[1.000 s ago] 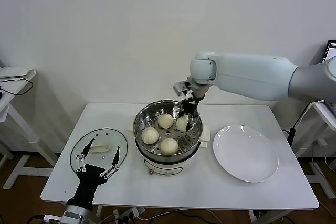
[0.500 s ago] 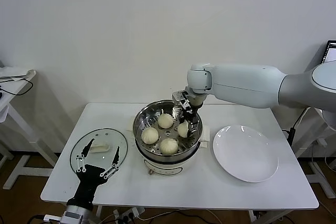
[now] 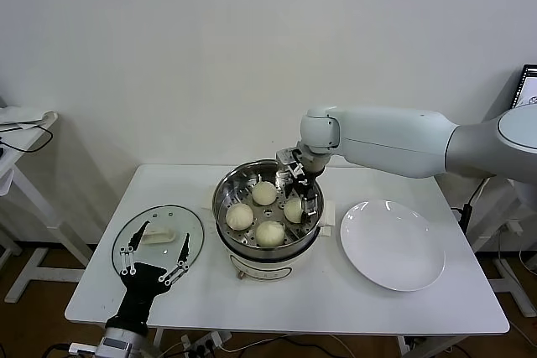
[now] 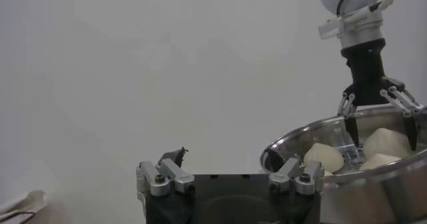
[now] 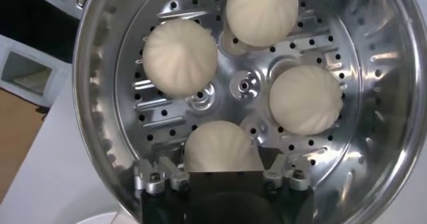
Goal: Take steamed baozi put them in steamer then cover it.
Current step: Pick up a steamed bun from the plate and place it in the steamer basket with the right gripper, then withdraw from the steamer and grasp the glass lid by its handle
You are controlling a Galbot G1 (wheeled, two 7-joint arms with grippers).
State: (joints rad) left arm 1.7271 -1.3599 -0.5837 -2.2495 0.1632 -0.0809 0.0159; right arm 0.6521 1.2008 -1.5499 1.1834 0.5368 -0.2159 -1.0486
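The steamer (image 3: 225, 197) stands mid-table with several baozi on its perforated tray (image 5: 240, 85). My right gripper (image 3: 299, 196) hangs inside the pot's right side, open, its fingers spread on either side of one baozi (image 3: 293, 209) that rests on the tray. The right wrist view shows that baozi (image 5: 220, 149) between the jaws, with others (image 5: 180, 55) beyond it. The cover (image 3: 143, 225), a glass lid with a cream handle, lies flat on the table's left. My left gripper (image 3: 155, 251) is open over the lid's near edge and holds nothing.
An empty white plate (image 3: 393, 245) lies to the right of the steamer. The left wrist view shows the steamer's rim (image 4: 313, 135) and the right gripper (image 4: 380, 115) above it. Side tables stand beyond both ends of the white table (image 3: 336, 299).
My right gripper came down into the steamer with a baozi and opened, leaving the bun on the tray. The left arm has not moved.
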